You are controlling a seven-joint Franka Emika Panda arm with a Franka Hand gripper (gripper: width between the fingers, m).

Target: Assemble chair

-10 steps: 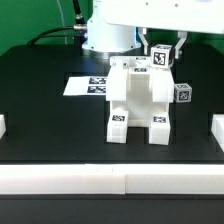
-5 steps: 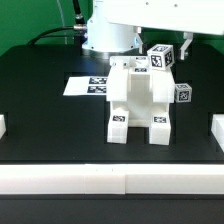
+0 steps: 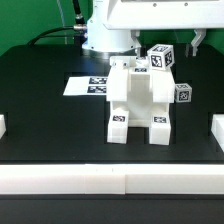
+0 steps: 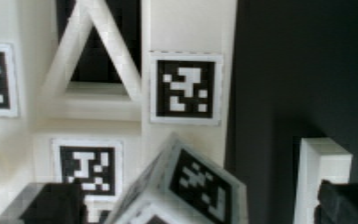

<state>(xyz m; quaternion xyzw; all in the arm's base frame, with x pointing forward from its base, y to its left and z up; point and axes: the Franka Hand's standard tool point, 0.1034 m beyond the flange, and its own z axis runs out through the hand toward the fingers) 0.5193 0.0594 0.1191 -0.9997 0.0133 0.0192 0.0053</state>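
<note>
Tabletop [image 3: 40, 120], black, carries the half-built chair [image 3: 138, 100] at its middle, near the marker board [image 3: 85, 87]. A tagged block [image 3: 160, 57] sits high on the chair's corner toward the exterior view's right. I judge a low or sideways sweep of the arm [image 3: 140, 12] could knock it loose or shove the whole chair askew. The gripper [image 3: 192, 46] hangs just beside that block, seemingly clear; its jaws stand apart.
</note>
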